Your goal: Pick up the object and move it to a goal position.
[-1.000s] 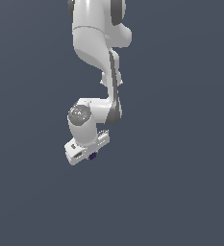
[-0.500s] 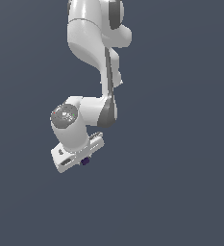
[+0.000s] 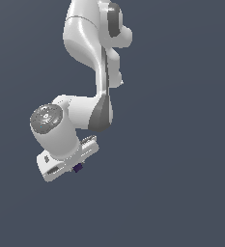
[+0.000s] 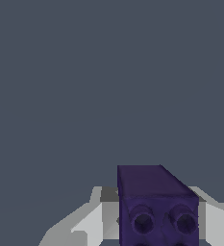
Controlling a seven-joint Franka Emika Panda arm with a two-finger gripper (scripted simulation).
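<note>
In the exterior view, the gripper carries the purple cube tucked at its underside, clear of any surface. In the wrist view, the cube sits between the pale fingers, which are closed against its sides. It looks rigid, light and flat-sided, so squeezing opposite flat faces suits it.

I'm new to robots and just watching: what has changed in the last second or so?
The arm swung its gripper toward the exterior view's left and a little lower, carrying the small purple block with it. Nothing was let go: the block sits between the gripper's fingers as before. The plain grey backdrop looks the same.
</note>
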